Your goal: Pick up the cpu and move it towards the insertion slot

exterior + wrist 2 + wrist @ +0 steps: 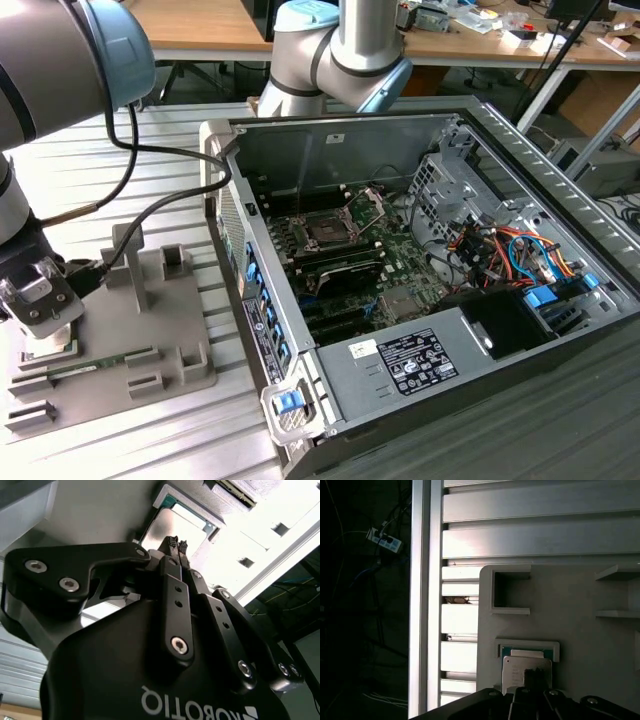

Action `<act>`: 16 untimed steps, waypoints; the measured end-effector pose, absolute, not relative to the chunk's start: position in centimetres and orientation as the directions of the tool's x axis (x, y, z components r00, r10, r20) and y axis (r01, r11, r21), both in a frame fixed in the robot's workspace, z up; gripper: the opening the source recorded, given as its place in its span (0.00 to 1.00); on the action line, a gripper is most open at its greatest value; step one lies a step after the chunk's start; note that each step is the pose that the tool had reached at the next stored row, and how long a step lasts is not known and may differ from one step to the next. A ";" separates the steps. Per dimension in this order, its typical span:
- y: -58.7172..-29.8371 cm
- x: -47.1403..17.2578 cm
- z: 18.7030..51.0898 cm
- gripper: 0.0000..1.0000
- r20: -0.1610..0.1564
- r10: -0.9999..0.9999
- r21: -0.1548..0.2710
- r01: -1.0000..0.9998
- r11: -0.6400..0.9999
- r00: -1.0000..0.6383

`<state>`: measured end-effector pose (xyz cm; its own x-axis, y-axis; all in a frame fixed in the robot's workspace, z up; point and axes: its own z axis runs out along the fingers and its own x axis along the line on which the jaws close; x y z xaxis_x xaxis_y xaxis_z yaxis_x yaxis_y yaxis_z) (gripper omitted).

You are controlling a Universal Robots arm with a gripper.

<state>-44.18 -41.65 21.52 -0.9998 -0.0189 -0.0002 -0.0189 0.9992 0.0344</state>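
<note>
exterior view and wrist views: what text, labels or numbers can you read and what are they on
White label on the grey metal cover in the exterior view: print too small to read.
White lettering on the end effector body, second wrist view: a maker's mark, upside down and partly cut off at the edge; not quoted.
cpu, first wrist view: no print readable.
</note>
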 end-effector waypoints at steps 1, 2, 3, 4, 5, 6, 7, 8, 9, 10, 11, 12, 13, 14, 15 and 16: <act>-41.7 -44.2 21.5 0.24 0.000 -0.019 0.034 -0.019 0.999 -1.000; -41.7 -44.2 21.5 0.24 0.000 -0.019 0.034 -0.019 0.999 -1.000; -41.7 -44.2 21.5 0.29 0.000 -0.019 0.034 -0.019 0.999 -1.000; -41.7 -44.2 21.5 0.36 0.000 -0.019 0.034 -0.019 0.999 -1.000; -41.7 -44.2 21.5 0.42 0.000 -0.019 0.034 -0.019 0.999 -1.000; -41.7 -44.2 21.5 0.42 0.000 -0.019 0.034 -0.019 0.999 -1.000; -41.7 -44.2 21.5 0.48 0.000 -0.019 0.034 -0.019 0.999 -1.000; -41.7 -44.2 21.5 0.54 0.000 -0.019 0.034 -0.019 0.999 -1.000; -41.7 -44.2 21.5 0.54 0.000 -0.019 0.034 -0.019 0.999 -1.000; -41.7 -44.2 21.6 0.54 0.000 -0.019 0.034 -0.019 0.999 -1.000; -41.7 -44.2 21.6 0.54 0.000 -0.019 0.034 -0.019 0.999 -1.000; -41.7 -44.2 21.6 0.54 0.000 -0.019 0.034 -0.019 0.999 -1.000; -41.7 -44.2 21.6 0.54 0.000 -0.019 0.034 -0.019 0.999 -1.000; -41.7 -44.2 21.6 0.54 0.000 -0.019 0.034 -0.019 0.999 -1.000; -41.7 -44.2 21.5 0.54 0.000 -0.019 0.034 -0.019 0.999 -1.000; -41.7 -44.2 21.4 0.54 0.000 -0.019 0.034 -0.019 0.999 -1.000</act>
